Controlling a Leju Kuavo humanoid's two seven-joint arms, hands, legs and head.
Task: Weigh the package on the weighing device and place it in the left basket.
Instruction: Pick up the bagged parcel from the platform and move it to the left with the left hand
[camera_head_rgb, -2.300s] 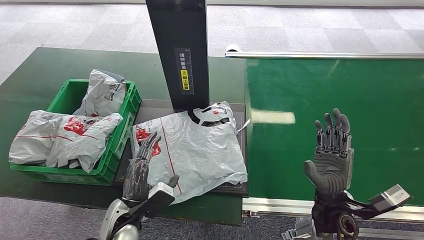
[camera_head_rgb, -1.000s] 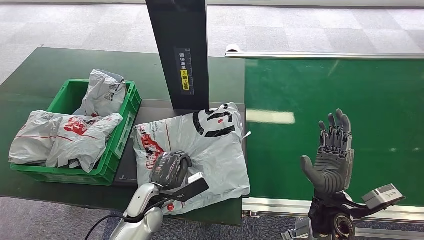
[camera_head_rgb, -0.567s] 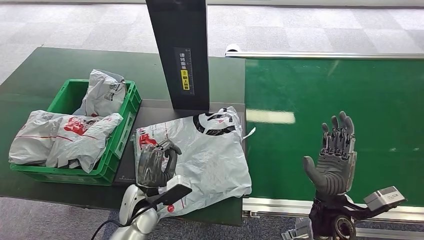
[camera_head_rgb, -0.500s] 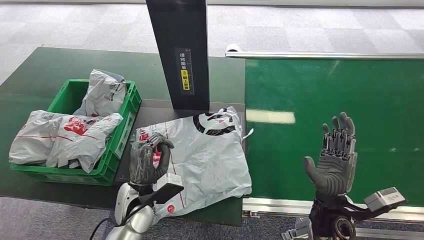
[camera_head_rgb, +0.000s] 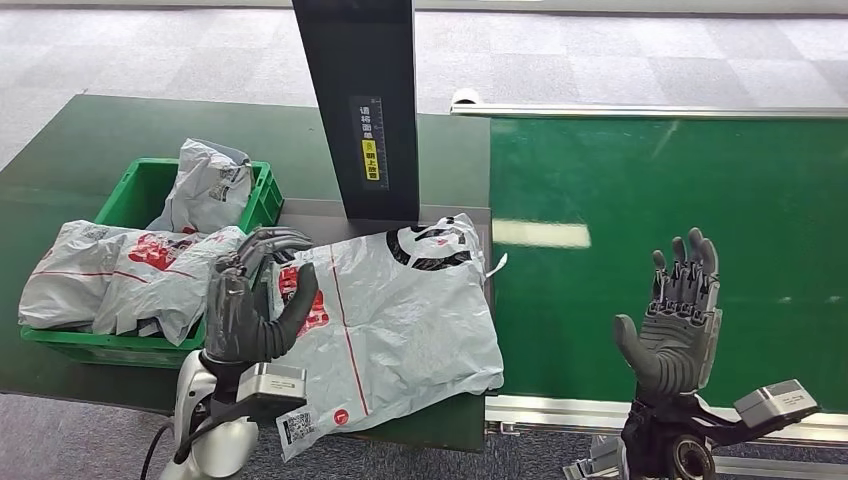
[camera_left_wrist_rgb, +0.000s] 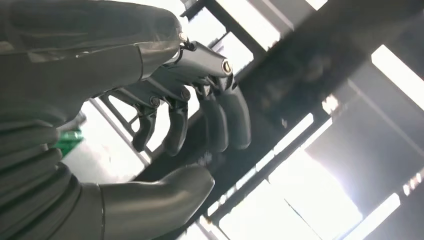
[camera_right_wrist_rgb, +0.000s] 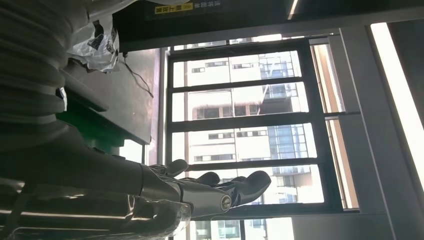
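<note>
The package (camera_head_rgb: 400, 310), a grey-white plastic mailing bag with red and black print, lies flat on the dark weighing plate (camera_head_rgb: 315, 214) at the foot of the black post (camera_head_rgb: 360, 100). My left hand (camera_head_rgb: 250, 300) is raised over the bag's left edge, between it and the green basket (camera_head_rgb: 133, 190). Its fingers are curved, its thumb stands apart, and it holds nothing. In the left wrist view the left hand (camera_left_wrist_rgb: 165, 125) is likewise bare. My right hand (camera_head_rgb: 675, 320) stands upright and spread over the green belt, empty; the right hand (camera_right_wrist_rgb: 200, 192) also appears in its wrist view.
The green basket holds several similar bags, two (camera_head_rgb: 130, 275) drooping over its near rim. The green conveyor belt (camera_head_rgb: 680, 180) fills the right side, with a metal rail (camera_head_rgb: 650, 110) at its far edge. The dark table (camera_head_rgb: 60, 140) extends behind the basket.
My left hand has come off the package, rising and moving left toward the basket with nothing in it. The package stays on the plate. The right hand has hardly moved.
</note>
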